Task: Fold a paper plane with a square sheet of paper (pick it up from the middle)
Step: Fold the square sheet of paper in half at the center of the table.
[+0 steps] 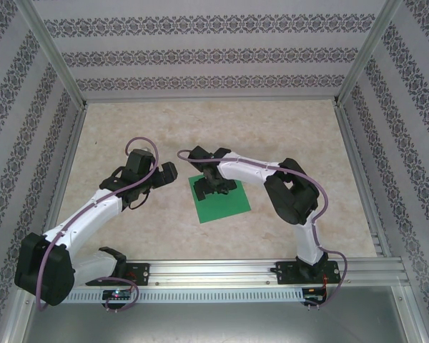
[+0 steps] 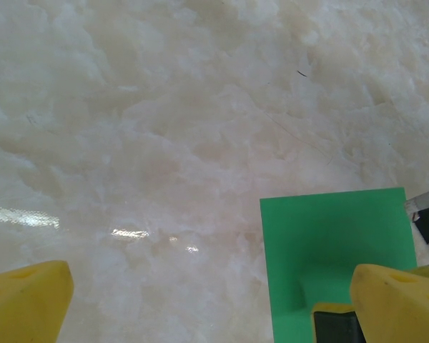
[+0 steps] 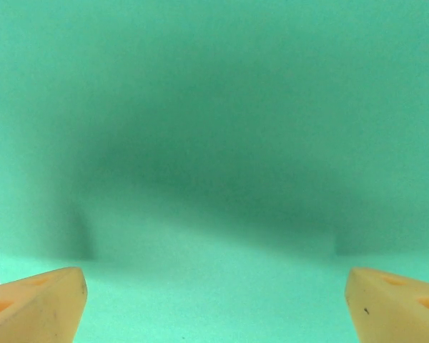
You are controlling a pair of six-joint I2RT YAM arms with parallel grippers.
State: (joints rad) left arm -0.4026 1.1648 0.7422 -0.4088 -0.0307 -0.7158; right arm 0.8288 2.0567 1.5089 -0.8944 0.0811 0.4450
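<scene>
The pale, marbled bench (image 1: 286, 136) carries one thing, the square sheet of paper (image 1: 227, 206) (image 2: 336, 243) (image 3: 214, 107). It is bright green, lies flat and unfolded, and sits a little askew.

The right hand (image 1: 213, 184) (image 3: 214, 311) hangs over the sheet's far-left part, pointing down at it. It is spread wide and holds nothing. Its wrist view shows green from edge to edge, with one broad, soft shadow on the paper just ahead of the tips. That suggests the hand is low over the sheet, though the views do not show whether it touches.

The left hand (image 1: 166, 174) (image 2: 213, 304) waits just off the sheet's left edge. It is also spread wide and empty, with both yellow tips over bare bench.

The sheet is probably very light, thin and limp. It likely has no stiffness to lift by and no raised edge to catch, so it could skate across the smooth bench if nudged sideways. A hard pinch would leave a crease that spoils later folds.

The sensible hold is at the sheet's middle, as the task asks. The tips would press down and draw together so the paper buckles into a small ridge — that ridge is the handle.
</scene>
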